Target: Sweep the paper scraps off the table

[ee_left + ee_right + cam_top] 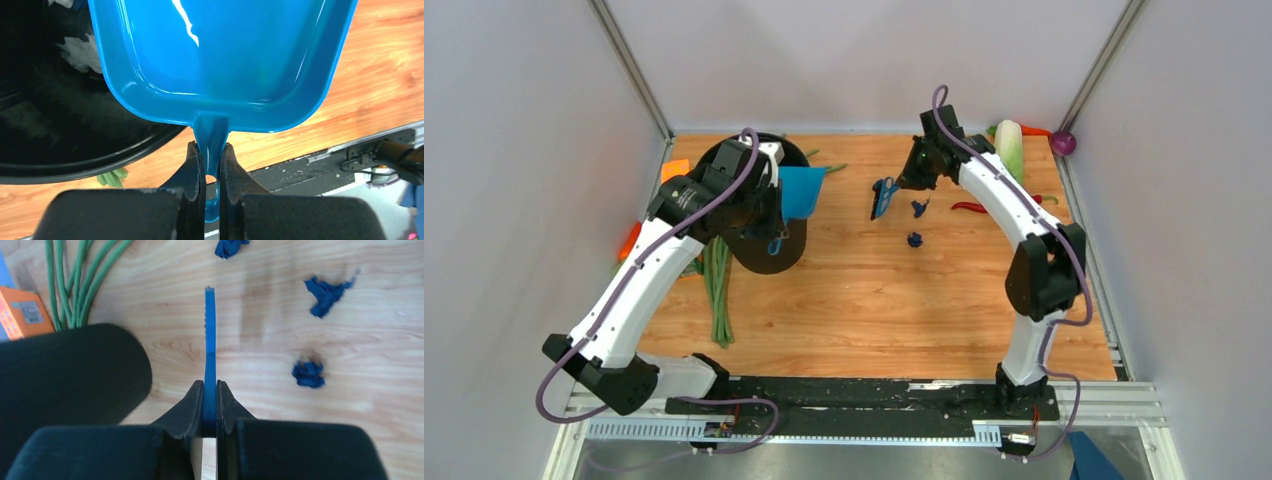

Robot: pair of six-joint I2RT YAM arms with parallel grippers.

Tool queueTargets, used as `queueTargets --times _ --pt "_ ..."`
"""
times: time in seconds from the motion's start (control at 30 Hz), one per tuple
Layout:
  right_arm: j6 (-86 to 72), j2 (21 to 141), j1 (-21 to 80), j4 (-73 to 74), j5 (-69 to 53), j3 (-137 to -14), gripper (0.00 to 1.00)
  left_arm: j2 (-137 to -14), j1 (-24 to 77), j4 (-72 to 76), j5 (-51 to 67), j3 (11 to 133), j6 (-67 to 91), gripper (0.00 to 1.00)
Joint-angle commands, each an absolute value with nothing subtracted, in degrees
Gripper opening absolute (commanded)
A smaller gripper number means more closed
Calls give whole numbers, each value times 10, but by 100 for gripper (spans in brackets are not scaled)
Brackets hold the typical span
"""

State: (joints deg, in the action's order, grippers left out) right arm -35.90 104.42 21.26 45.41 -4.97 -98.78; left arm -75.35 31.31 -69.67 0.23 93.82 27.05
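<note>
Beside the paper scraps [308, 374], right gripper [210, 389] clamps the brush [209, 335]; left gripper's [212, 152] clamped dustpan [220, 50] should next come alongside.

You can count three paper scraps [227, 247] [325, 292] [308, 374] in the right wrist view; from above only two of them show. You have one light blue dustpan [802, 190] and one blue hand brush [884, 197]. Near the far left corner of the table [874, 310] there is one black bin [796, 152]. Along the left edge you get one orange box [674, 169], one more orange piece [629, 240], and one bundle of long green beans [717, 285], its strands too close to count. By the far right corner: one white radish [1012, 150], one purple ball [1064, 143], one red chili [969, 207].
</note>
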Motion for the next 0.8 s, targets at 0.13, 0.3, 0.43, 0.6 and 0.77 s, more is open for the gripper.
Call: queueTargets --times 0.13,0.3,0.43,0.6,0.77 --pt "-514 1192 204 347 -67 -1130 0 -724 345 -754 -56 910 250 0" --pt "-555 1279 192 324 -99 -1219 0 -726 349 -764 -72 932 250 0" --pt "-564 1338 189 318 -135 -1294 0 -742 350 -786 -90 1010 237 0" --pt "-577 1358 178 302 -124 -1300 0 -769 349 -806 -104 1123 248 0" --pt "-559 1345 162 304 -99 -1230 0 -771 349 -807 -82 1158 251 0"
